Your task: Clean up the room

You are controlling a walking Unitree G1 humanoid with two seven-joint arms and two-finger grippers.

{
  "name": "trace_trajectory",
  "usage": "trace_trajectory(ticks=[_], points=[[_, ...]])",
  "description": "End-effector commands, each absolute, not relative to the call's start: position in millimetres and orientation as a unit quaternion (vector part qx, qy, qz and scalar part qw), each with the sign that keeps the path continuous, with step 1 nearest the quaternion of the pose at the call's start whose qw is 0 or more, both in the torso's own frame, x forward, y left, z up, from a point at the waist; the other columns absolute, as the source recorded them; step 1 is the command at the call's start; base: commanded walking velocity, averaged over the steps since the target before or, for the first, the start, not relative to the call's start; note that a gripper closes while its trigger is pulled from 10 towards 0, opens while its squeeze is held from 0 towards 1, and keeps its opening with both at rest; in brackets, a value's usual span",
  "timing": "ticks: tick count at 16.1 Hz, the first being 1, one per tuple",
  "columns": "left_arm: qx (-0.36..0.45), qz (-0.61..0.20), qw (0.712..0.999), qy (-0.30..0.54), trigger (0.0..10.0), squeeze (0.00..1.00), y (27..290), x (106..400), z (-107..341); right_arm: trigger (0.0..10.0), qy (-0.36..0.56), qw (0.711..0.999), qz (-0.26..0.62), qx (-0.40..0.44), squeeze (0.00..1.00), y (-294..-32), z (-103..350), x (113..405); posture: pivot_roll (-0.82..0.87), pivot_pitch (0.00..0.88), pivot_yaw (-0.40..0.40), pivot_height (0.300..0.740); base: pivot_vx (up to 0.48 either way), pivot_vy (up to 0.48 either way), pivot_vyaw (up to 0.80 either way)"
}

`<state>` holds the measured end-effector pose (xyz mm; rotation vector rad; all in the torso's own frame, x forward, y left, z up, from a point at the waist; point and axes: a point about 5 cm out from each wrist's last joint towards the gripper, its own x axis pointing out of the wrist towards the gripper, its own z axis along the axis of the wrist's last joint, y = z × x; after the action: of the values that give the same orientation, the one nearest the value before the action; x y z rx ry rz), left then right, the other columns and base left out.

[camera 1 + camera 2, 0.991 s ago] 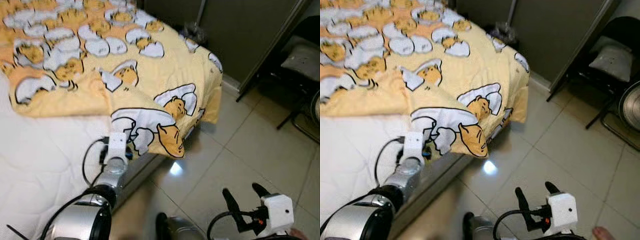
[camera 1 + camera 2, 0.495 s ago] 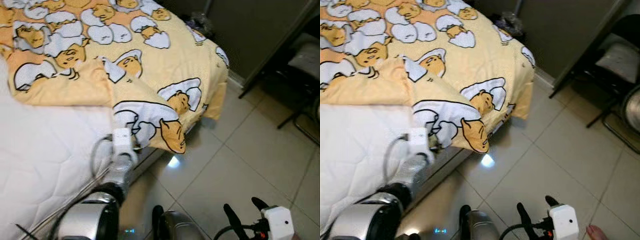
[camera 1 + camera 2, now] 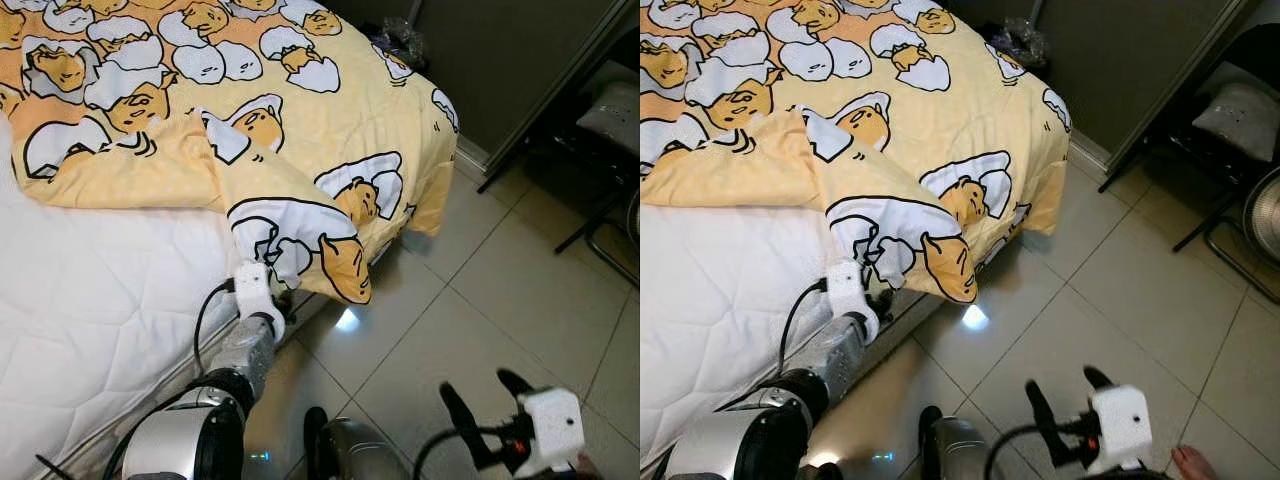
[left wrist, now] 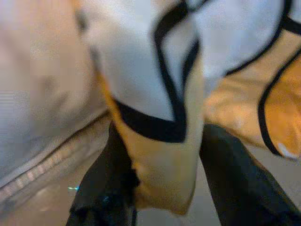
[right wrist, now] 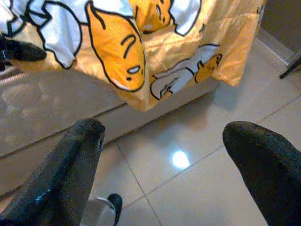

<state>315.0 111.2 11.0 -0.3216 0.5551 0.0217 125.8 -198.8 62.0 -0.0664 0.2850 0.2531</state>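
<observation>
— Yellow, with white eggshell cartoon figures: that is the blanket (image 3: pixel 300 110) we see spread over the bed, one corner folded back and hanging over the bed's edge towards the floor.

— And our left gripper (image 4: pixel 162 188)?

— At that hanging corner. In the left wrist view we see a fold of the blanket between its two black fingers (image 4: pixel 101 188), which stand open.

— What lies under the blanket?

— The white quilted mattress (image 3: pixel 90 310), bare where the corner is turned back.

— Our right gripper (image 5: pixel 164 165)?

— Low over the pale tiled floor (image 3: pixel 470 310), well apart from the bed, its fingers spread wide with nothing between them. Beyond the bed we make out a dark cabinet (image 3: pixel 500 60) and a black chair (image 3: pixel 1230 110).
</observation>
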Motion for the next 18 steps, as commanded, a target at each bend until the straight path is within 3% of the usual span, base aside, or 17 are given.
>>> trace_trajectory(ticks=[1,5,14,18], points=[[-0.184,0.024,0.939,0.289,0.0,0.00,110.1,311.2,6.1,10.0,0.150,0.981,0.122,-0.036,0.00,-197.8,63.5,122.8,-0.40,0.203,-0.130,0.740,0.000,0.000,0.00],[-0.233,0.077,0.922,0.298,0.0,0.00,124.1,307.2,0.4,10.0,0.151,0.981,0.117,-0.037,0.00,-195.6,71.6,120.3,-0.41,0.201,-0.124,0.740,0.000,0.000,0.00],[-0.095,-0.043,0.947,0.303,0.0,0.00,118.2,308.9,2.9,10.0,0.161,0.971,0.178,-0.009,0.00,-185.8,72.0,128.3,-0.39,0.192,-0.108,0.740,0.000,0.000,0.00],[0.002,-0.082,0.941,0.329,0.0,0.00,157.7,283.8,-19.3,10.0,0.162,0.971,0.174,-0.005,0.00,-192.9,67.4,131.8,-0.35,0.180,-0.094,0.740,0.000,0.000,0.00]])
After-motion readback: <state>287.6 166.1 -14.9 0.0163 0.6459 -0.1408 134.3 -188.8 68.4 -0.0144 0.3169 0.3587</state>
